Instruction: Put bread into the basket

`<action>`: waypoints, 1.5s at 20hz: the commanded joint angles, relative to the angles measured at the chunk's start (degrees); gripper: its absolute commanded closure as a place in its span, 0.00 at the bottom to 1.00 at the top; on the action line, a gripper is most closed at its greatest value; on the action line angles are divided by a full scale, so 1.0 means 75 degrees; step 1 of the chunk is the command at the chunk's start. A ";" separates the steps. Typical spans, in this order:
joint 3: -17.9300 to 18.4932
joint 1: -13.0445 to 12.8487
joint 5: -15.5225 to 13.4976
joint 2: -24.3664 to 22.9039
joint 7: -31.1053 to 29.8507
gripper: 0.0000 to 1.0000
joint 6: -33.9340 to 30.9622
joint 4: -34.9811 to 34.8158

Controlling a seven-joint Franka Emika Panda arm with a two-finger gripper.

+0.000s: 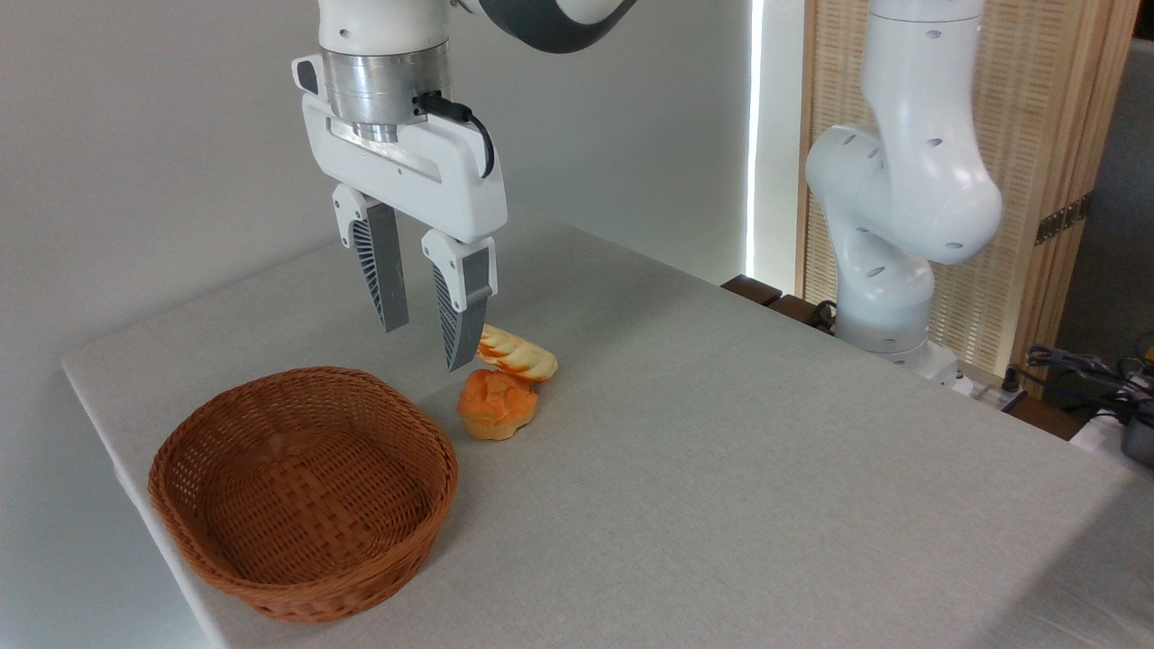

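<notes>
The bread [521, 354], a pale golden braided loaf with orange-brown creases, lies on the table just behind a round orange bun [497, 404]. Its left end is hidden by my right finger. My gripper [425, 347] hangs open above the table, fingers pointing down, just left of the loaf and holding nothing. The basket [306, 491], round, shallow and reddish-brown wicker, sits empty at the front left, below and left of the gripper.
The grey cloth-covered table [721, 451] ends close to the basket at the left and front edges. The arm's white base [892, 225] rises at the back right, with cables [1082, 370] beside it.
</notes>
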 commanded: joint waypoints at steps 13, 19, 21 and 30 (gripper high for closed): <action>0.0112 -0.0046 -0.0112 0.0063 0.0258 0.00 -0.0249 0.0083; 0.0112 -0.0046 -0.0112 0.0064 0.0246 0.00 -0.0190 0.0083; 0.0112 -0.0046 -0.0112 0.0063 0.0246 0.00 -0.0201 0.0083; 0.0112 -0.0046 -0.0123 0.0133 0.0235 0.00 -0.0237 0.0060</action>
